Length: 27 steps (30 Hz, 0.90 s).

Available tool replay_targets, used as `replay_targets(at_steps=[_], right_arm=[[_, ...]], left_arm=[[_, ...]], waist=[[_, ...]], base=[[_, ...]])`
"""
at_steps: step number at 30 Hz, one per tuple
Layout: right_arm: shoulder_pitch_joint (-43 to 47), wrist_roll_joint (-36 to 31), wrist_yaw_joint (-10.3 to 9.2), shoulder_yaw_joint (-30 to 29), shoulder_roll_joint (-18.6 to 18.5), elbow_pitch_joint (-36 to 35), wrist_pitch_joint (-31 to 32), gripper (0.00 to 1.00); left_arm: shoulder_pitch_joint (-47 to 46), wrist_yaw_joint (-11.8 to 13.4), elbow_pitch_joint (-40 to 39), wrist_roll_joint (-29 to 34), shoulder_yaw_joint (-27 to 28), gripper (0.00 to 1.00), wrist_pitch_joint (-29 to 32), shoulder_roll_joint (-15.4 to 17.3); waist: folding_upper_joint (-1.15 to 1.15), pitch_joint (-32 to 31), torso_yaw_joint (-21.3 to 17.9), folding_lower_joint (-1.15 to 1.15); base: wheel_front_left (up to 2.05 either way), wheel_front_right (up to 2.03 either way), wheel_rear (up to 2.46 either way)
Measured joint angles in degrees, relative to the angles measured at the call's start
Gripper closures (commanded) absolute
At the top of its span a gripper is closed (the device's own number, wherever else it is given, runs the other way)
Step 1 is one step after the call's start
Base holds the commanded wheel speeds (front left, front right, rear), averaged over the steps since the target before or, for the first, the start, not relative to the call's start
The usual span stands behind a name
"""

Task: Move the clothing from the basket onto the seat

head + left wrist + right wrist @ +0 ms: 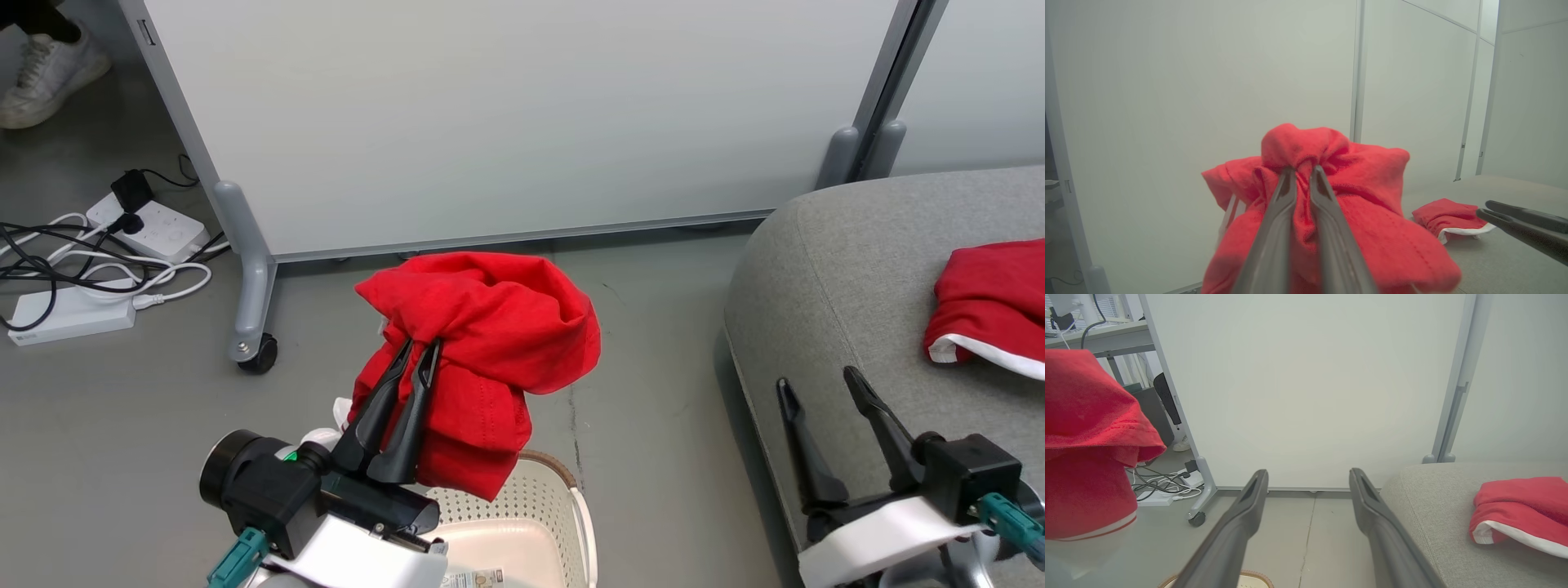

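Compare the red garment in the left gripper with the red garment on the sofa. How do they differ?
The held garment hangs above the basket, pinched by the shut left gripper; the sofa garment rests on the grey seat, free of any gripper. The held garment droops in a tall bunch; the sofa garment lies low and flat. Both are red fabric.

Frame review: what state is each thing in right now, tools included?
left tool: shut on the lifted red garment.
lifted red garment: bunched, hanging above the basket.
right tool: open, empty.
red garment with white trim: lying crumpled on the seat.
basket: upright on the floor.
seat: bearing one garment.
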Motion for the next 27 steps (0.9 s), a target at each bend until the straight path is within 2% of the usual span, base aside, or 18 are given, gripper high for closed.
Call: replay_targets(at_steps=[5,11,17,21,27], right_arm=[[-2.1,1.34,0.0,4.7,-0.01,-1.83,-0.51,0.0],[-6.53,4.95,0.0,18.04,-0.1,-3.23,0.6,0.0],[-11.43,8.93,0.0,30.23,-1.72,-1.67,1.62,0.0],[-14.66,10.35,0.0,34.76,-2.81,1.18,1.77,0.0],[-19.28,11.11,-0.01,37.96,-3.08,7.11,1.54,0.0]], left_arm=[[-0.19,-0.01,-0.09,-0.14,-0.23,1.0,-0.14,0.12],[-1.35,-0.46,0.08,-0.12,-1.13,1.0,-0.07,0.12],[-2.8,-1.13,1.22,0.19,-2.66,1.0,-0.13,-0.33],[-3.87,-1.89,2.02,0.59,-3.97,1.0,-0.22,-0.93],[-4.52,-2.29,2.79,0.66,-5.05,1.0,-0.64,-1.58]], waist=[[0.0,0.38,0.06,0.0],[0.0,1.18,0.89,0.0],[0.0,2.19,2.9,0.0],[0.0,2.83,4.43,0.0],[0.0,3.1,6.06,0.0]], base=[[0.0,0.0,0.0],[0.0,0.0,0.0],[0.0,0.0,0.0],[0.0,0.0,0.0],[0.0,0.0,0.0]])
